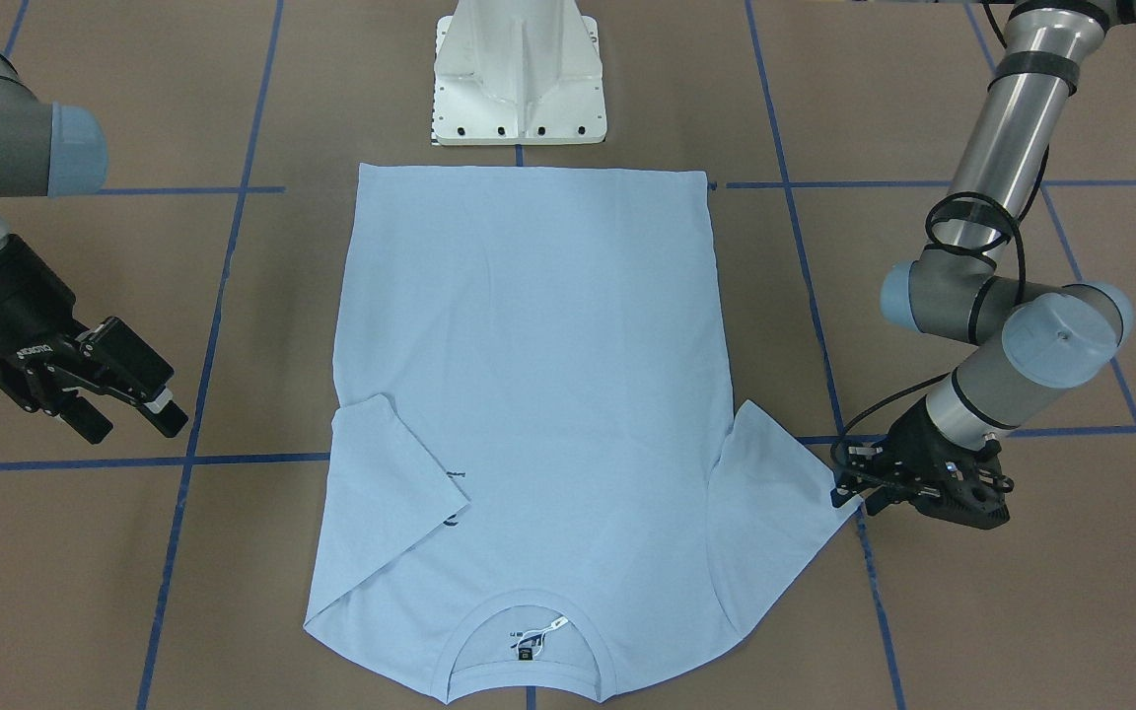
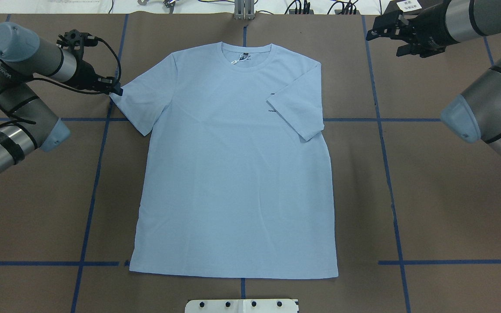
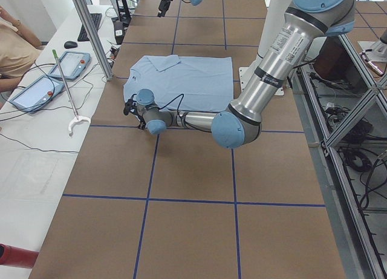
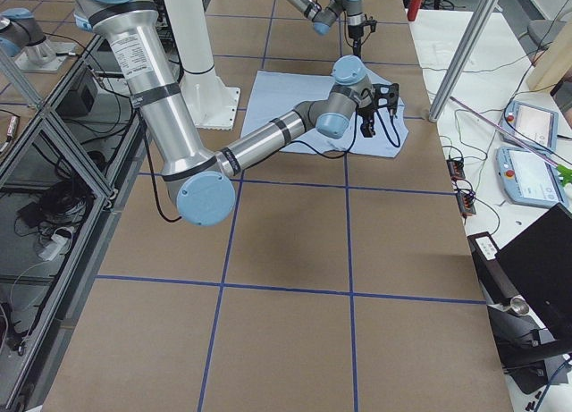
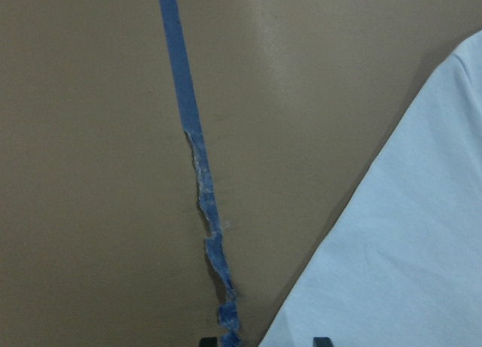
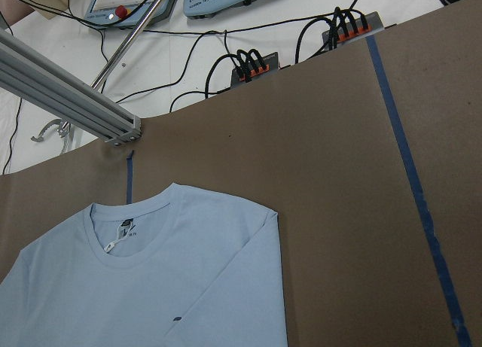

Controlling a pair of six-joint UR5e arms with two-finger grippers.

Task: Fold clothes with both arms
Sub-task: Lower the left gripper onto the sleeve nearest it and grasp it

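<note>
The light blue T-shirt [image 2: 233,174] lies flat, front up, collar [image 2: 246,54] towards the far edge. Its sleeve [image 2: 298,113] on my right side is folded in over the chest and covers most of the dark print. The other sleeve [image 2: 141,100] is spread out. My left gripper [image 2: 115,89] sits low at that sleeve's tip; in the left wrist view its fingertips [image 5: 207,341] stand apart, with the sleeve's edge [image 5: 407,249] running between them, so it is open. My right gripper [image 1: 129,422] hangs open and empty above the table, well off the shirt.
The white pedestal base [image 1: 521,74] stands just behind the shirt's hem. Blue tape lines [image 2: 94,174] cross the brown table. Beyond the far edge are an aluminium post [image 3: 91,34], tablets [image 3: 72,64], cables and a seated person.
</note>
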